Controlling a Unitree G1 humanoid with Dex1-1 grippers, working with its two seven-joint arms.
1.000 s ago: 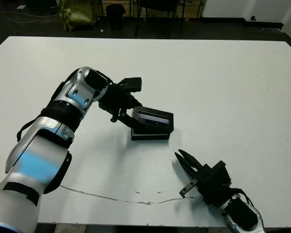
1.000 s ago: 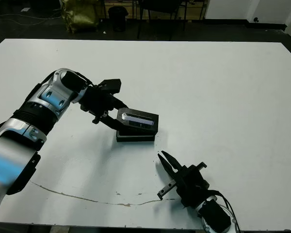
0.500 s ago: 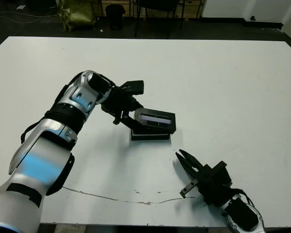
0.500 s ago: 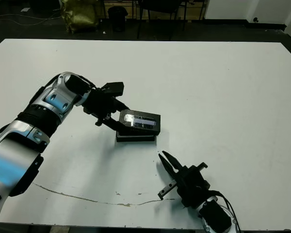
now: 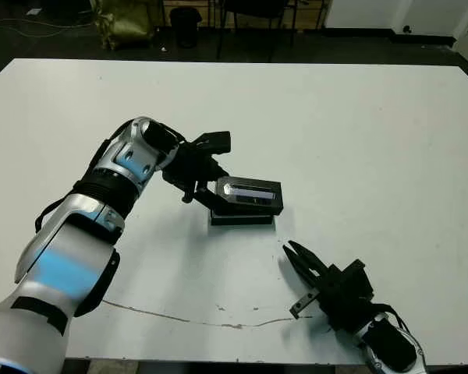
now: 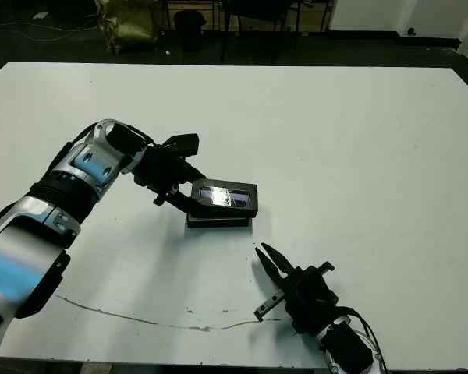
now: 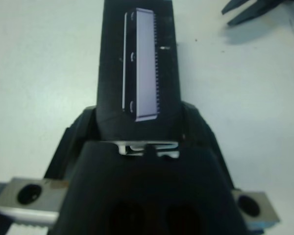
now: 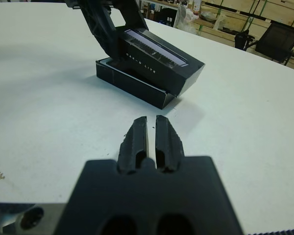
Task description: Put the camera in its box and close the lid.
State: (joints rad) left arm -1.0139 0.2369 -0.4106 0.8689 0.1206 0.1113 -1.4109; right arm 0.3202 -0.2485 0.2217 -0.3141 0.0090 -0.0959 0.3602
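Note:
The black lid (image 5: 249, 193) with its pale grey strip hangs tilted over the box (image 5: 240, 219), its near-side edge low over the box's right end. My left gripper (image 5: 206, 192) is shut on the lid's left end; the left wrist view shows the lid (image 7: 137, 63) rising straight from the gripper body. The box (image 8: 132, 84) rests on the white table (image 5: 359, 140), its inside mostly covered. The camera is hidden. My right gripper (image 5: 290, 251) rests low near the front edge, shut and holding nothing, its tips (image 8: 151, 122) pointing at the box.
A thin dark crack line (image 5: 179, 315) runs along the table near the front edge. Beyond the far edge are chair legs (image 5: 249, 31) and a yellow-green bag (image 5: 125, 19) on a dark floor.
My left gripper has shifted a little right and lowered the lid, which now lies flatter over the box. The right arm has not moved.

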